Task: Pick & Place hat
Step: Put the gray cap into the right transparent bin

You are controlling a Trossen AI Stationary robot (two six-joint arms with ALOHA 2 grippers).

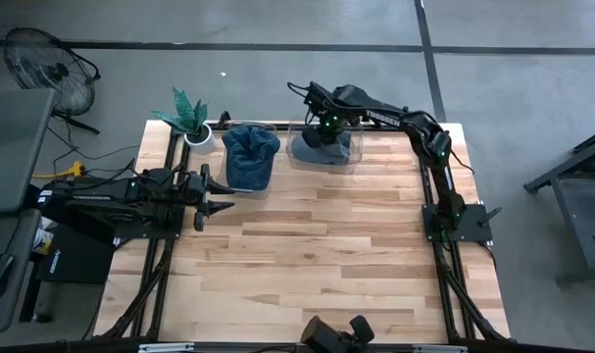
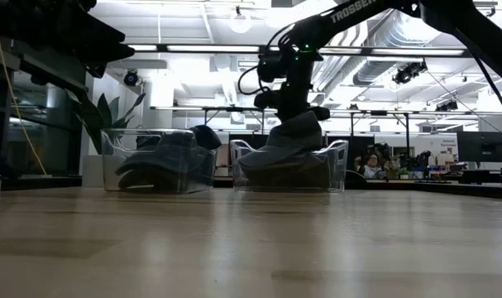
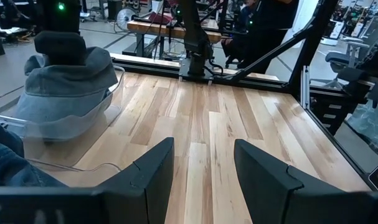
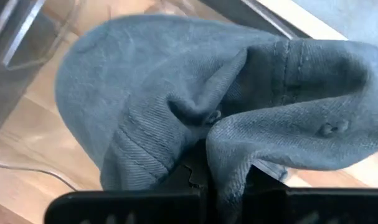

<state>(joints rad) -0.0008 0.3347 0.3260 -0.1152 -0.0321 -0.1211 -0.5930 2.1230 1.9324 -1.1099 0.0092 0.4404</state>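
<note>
A grey denim hat (image 1: 323, 147) sits in the right-hand clear bin (image 1: 354, 157) at the table's far edge. The low view shows the hat (image 2: 294, 141) bunched up and rising above the bin's rim. My right gripper (image 1: 327, 126) is above it, shut on its cloth. A second clear bin (image 1: 268, 130) to the left holds dark blue hats (image 1: 249, 157). My left gripper (image 1: 217, 193) waits open near the table's left edge, short of that bin and touching nothing; its fingers stand apart in the left wrist view (image 3: 201, 168). My right gripper (image 4: 204, 171) pinches a gathered fold of the grey hat's crown (image 4: 221, 142) between its two fingers, coming from above and pointing down. The hat hangs below the fingers, its lower part (image 2: 284, 165) inside the bin. Whether it rests on the bin floor, I cannot tell.
A potted plant (image 1: 187, 118) stands at the table's far left corner beside the blue-hat bin. The bare wooden tabletop (image 1: 317, 255) stretches toward the near edge. A fan (image 1: 47, 64) stands on the floor beyond the left side.
</note>
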